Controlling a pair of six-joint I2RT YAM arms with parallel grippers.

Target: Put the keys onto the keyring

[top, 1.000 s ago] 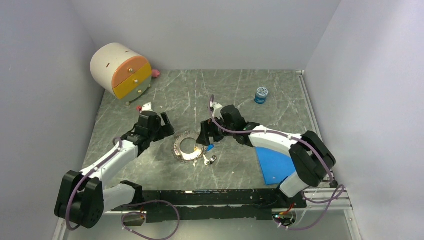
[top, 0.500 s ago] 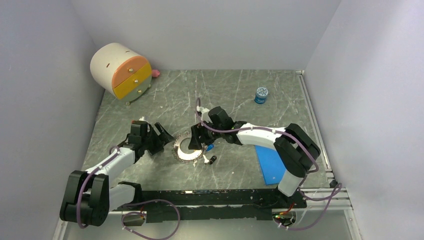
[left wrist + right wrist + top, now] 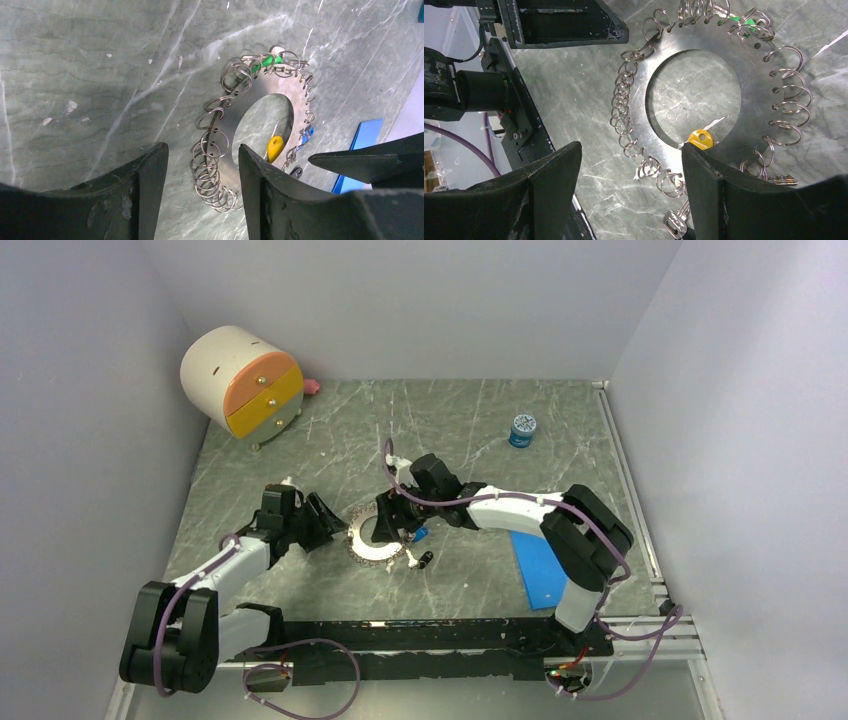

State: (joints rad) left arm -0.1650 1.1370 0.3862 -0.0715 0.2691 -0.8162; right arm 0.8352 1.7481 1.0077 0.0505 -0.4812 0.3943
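Marble-look tabletop [image 3: 480, 430], grey walls on three sides.

Left claw [image 3: 202, 149]: fingers apart, low over the tabletop, straddling one rim of the keyring [image 3: 235, 125]. Nothing clamped. Mostly the small split rings [image 3: 205, 170] hanging off the plate's edge lie in the gap.

Right claw [image 3: 631, 149]: fingers also apart, holding nothing, set over the opposite rim. Yellow key [image 3: 700, 139] sits at the edge of the hole, just beside one of its fingers.

Keyring lies flat mid-table between the two claws. Green key [image 3: 267, 62] is tangled among the split rings at the far rim; threaded or not, cannot tell. Blue key [image 3: 421, 535] and black key [image 3: 425, 560] lie just off the rim on the right arm's side.

Risks as I judge them:
- Left fingers may pinch only the loose split rings, not the plate; those would roll and the grip would slip.
- Flat thin plate on smooth stone: a push from either finger may skate it away instead of lifting it.
- Right finger may nudge the yellow key under the plate or trap it.
- Both claws crowd one small hoop, so finger-to-finger contact is likely if both shut together.
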